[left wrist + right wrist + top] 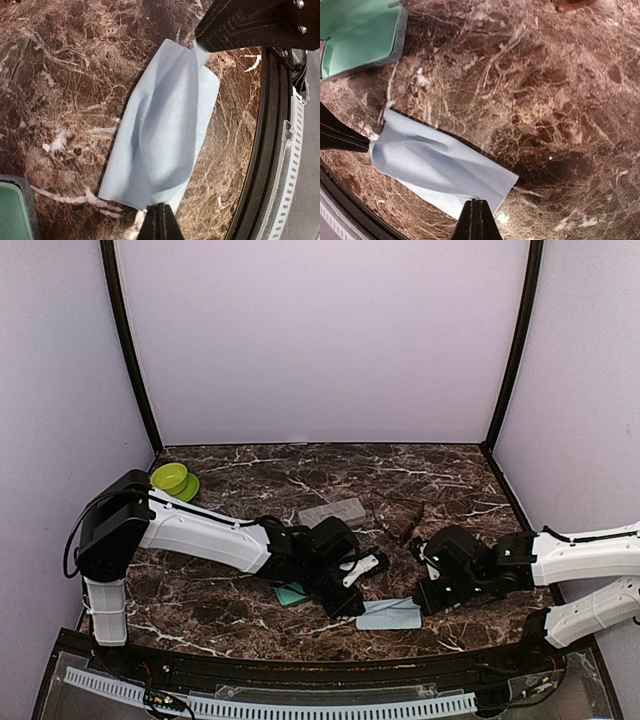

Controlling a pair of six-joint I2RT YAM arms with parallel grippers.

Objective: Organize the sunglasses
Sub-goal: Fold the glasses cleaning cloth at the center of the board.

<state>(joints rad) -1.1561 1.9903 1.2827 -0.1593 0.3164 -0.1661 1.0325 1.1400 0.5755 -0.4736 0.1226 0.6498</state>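
Top view: found left claw (352, 606) and right claw (426, 598) low at the near edge of the surface (250, 465), each clenched on one end of a light blue cloth (392, 616). Held that way, by my read, to stretch or fold it flat before packing. Spotted the sunglasses (403, 524) only as a dark shape behind the claws, just right of the closed grey case (333, 512). Hard to separate from the marble, pink pair not made out. Noted an open green-lined case (291, 594) just beside the left claw, nothing showing inside. Noted a green bowl (170, 478) far left, well apart, nothing showing in it.

Left wrist: saw own fingertips (160, 222) pressed together on the cloth's near edge, right claw pinching the far corner, a long crease in between. Caught a corner of the green-lined case at bottom left. No sunglasses here.

Right wrist: same grip mirrored, own fingertips (476, 220) shut on the cloth edge, left claw on its left corner. Green-lined case top left, lining bare. Brown scrap (570, 4) at the top edge, maybe a frame, too cut off to tell.
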